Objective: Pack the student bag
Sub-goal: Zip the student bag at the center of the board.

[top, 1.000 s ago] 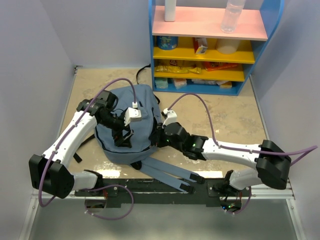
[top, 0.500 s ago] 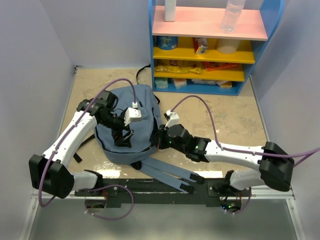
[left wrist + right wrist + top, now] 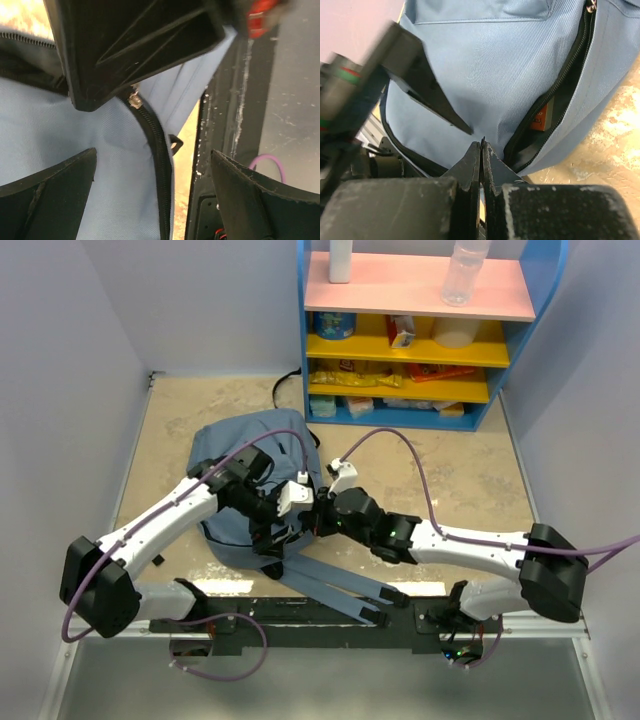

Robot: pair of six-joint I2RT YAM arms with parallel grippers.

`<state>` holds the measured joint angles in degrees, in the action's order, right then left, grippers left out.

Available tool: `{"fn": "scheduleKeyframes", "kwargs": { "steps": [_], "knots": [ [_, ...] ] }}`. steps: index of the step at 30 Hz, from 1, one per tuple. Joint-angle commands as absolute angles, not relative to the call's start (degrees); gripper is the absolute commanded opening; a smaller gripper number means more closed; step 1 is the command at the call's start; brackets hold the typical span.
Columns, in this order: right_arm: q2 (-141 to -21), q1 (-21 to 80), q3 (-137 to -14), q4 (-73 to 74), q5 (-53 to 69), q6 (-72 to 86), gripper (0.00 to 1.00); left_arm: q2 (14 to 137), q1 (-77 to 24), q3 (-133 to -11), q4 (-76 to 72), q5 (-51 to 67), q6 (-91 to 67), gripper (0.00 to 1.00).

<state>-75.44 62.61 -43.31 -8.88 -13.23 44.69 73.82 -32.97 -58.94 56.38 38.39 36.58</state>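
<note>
The grey-blue student bag (image 3: 250, 455) lies on the table with its shoulder straps (image 3: 335, 585) stretched toward the near edge. Its zip gapes in the right wrist view, and an orange book (image 3: 542, 117) shows inside. My right gripper (image 3: 314, 520) (image 3: 482, 145) is shut at the bag's near right edge, pinching the zipper pull (image 3: 134, 100). My left gripper (image 3: 272, 538) (image 3: 152, 152) is open just beside it, its fingers (image 3: 50, 185) straddling the black zipper track (image 3: 161, 165) above the fabric. One left finger (image 3: 432, 95) shows in the right wrist view.
A blue shelf unit (image 3: 520, 340) with a pink top board, bottles and snack packs stands at the back right. The black mounting rail (image 3: 330, 625) (image 3: 225, 150) runs along the near edge under the straps. Pale walls close in on both sides.
My left arm has swung right and nearer, carrying its open gripper from the bag's middle to the near edge beside my right gripper. The right gripper has stayed shut and shifted only slightly.
</note>
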Motion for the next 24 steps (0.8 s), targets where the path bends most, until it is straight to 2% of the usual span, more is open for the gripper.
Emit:
{"fn": "scheduleKeyframes", "kwargs": {
  "steps": [1,9,12,15,16,19,24],
  "knots": [
    [-75.8,62.7,-46.4,-11.1,-16.1,43.3,0.00,72.2,-33.4,-56.8,49.0,33.4,30.4,1.00],
    [-75.4,61.9,-46.4,-9.5,-17.3,42.4,0.00,74.2,-33.5,-55.2,45.4,28.1,27.2,1.00],
    [-75.8,60.7,-46.1,-9.3,-16.9,42.4,0.00,74.3,-33.9,-55.0,45.1,29.4,26.8,0.88],
    [-76.0,59.2,-45.9,-9.7,-16.2,42.2,0.00,75.3,-34.0,-55.5,46.4,31.9,28.6,0.65],
    [-76.5,58.7,-46.0,-9.8,-15.5,42.1,0.00,75.6,-34.1,-56.0,47.5,32.3,29.3,0.54],
    [-78.0,56.7,-46.8,-9.9,-13.7,41.7,0.00,77.0,-34.2,-56.8,49.8,34.5,30.6,0.38],
    [-80.4,54.8,-48.8,-10.7,-12.2,40.5,0.00,76.8,-34.6,-57.3,51.8,36.4,32.1,0.29]
  ]
}}
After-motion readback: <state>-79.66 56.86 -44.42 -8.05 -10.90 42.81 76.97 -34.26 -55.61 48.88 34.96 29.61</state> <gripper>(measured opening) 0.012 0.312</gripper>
